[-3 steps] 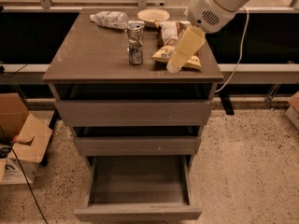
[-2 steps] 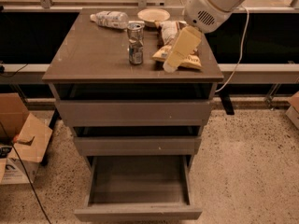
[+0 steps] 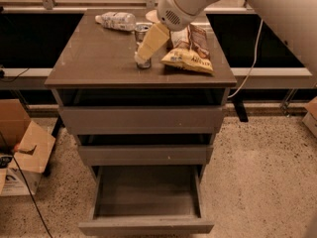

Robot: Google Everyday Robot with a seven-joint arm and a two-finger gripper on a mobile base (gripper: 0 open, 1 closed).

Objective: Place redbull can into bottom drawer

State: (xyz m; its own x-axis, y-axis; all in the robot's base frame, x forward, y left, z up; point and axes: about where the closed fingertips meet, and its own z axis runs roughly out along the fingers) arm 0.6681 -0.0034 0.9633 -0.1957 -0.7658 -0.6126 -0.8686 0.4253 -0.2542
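The redbull can [image 3: 141, 32] stands upright on the cabinet top [image 3: 94, 58], near the middle toward the front. My gripper [image 3: 142, 57] reaches down from the upper right and sits right at the can's front, covering most of its body; only the can's silver top and base show. The bottom drawer [image 3: 146, 226] is pulled open below, and its inside looks empty. The two drawers above it are shut.
A clear plastic bottle [image 3: 116, 20] lies on its side at the back left of the top. A yellow chip bag [image 3: 190, 59] lies right of the can. A cardboard box [image 3: 25, 148] sits on the floor to the left. A cable [image 3: 250, 68] hangs at the right.
My gripper has moved left from over the chip bag to the can and now covers its front. The can has not moved.
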